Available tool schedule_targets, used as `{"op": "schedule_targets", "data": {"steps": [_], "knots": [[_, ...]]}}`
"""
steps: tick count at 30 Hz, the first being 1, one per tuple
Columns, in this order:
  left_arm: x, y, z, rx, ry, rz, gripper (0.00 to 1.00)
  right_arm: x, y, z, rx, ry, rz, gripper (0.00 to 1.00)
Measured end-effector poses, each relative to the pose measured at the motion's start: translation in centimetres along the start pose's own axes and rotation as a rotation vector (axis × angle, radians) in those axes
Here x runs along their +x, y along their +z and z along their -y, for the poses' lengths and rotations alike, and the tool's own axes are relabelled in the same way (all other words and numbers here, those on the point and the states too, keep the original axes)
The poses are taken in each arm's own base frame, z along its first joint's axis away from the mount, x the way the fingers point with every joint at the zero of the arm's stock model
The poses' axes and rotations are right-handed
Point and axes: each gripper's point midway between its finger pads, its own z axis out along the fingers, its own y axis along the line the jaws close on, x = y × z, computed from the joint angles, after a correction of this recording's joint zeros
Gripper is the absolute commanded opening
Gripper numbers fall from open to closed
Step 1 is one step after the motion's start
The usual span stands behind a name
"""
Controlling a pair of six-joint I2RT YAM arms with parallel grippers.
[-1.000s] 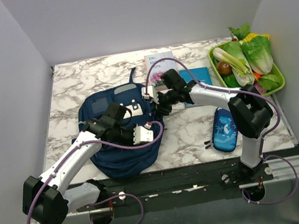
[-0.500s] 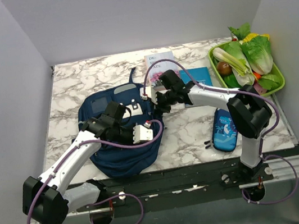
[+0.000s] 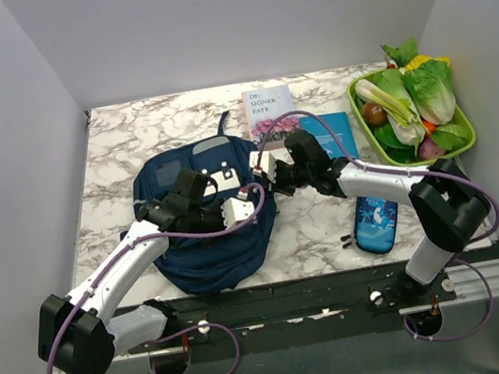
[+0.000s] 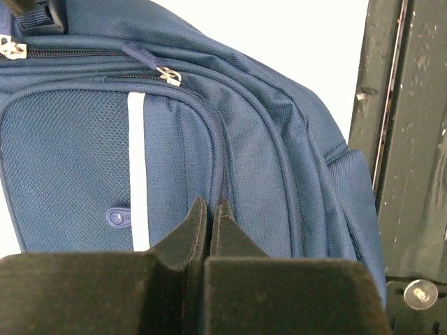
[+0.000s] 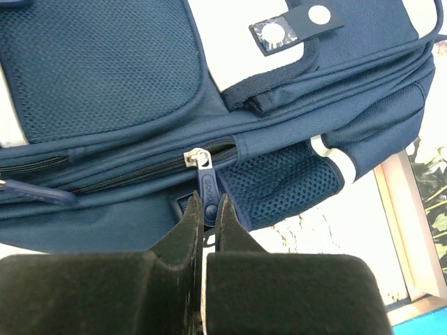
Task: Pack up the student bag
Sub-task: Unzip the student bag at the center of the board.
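Student bag (image 3: 206,258) lies flat at approx 8 o'clock on the marble surface (image 3: 110,143), close to the near edge, with both arms over it. You can't see inside the bag. Its white patch (image 3: 220,172) carries dark squares and no legible text.

L pincer (image 4: 210,209): fingers together, nipping a raised seam fold on the bag's front, as far as the wrist cam shows. There is a white stripe (image 4: 137,167) at 10 o'clock from the tips. A small round blue badge (image 4: 118,217) sits beside it, lettering too small to read.

R pincer (image 5: 207,206): fingers clamped on the blue zipper pull (image 5: 208,183). The silver slider (image 5: 195,156) is just above at 12 o'clock. The embossed mark on the pull is unreadable.

Green tray (image 3: 460,148) sits at 2 o'clock, in the far R corner. It holds leafy greens (image 3: 432,92), a brown round item (image 3: 374,112) and a bit of something purple (image 3: 430,148).

Book (image 3: 269,111) lies at 12 o'clock with a pale cover and flower pic. The title seems to read "DE-SIGNER FATE".

Teal booklet (image 3: 333,132) lies just R of the book, text not legible. Blue printed pencil case (image 3: 375,222) lies at 4 o'clock, apart from the bag. You can't tell if it is zipped.
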Motion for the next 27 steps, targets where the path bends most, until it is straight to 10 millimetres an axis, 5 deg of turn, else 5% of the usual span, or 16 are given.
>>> {"op": "schedule_targets", "data": {"steps": [27], "knots": [[-2.4, -0.3, -3.9, -0.089, -0.256, 0.055, 0.0, -0.3, -3.6, -6.2, 0.129, 0.148, 0.073, 0.01]]}}
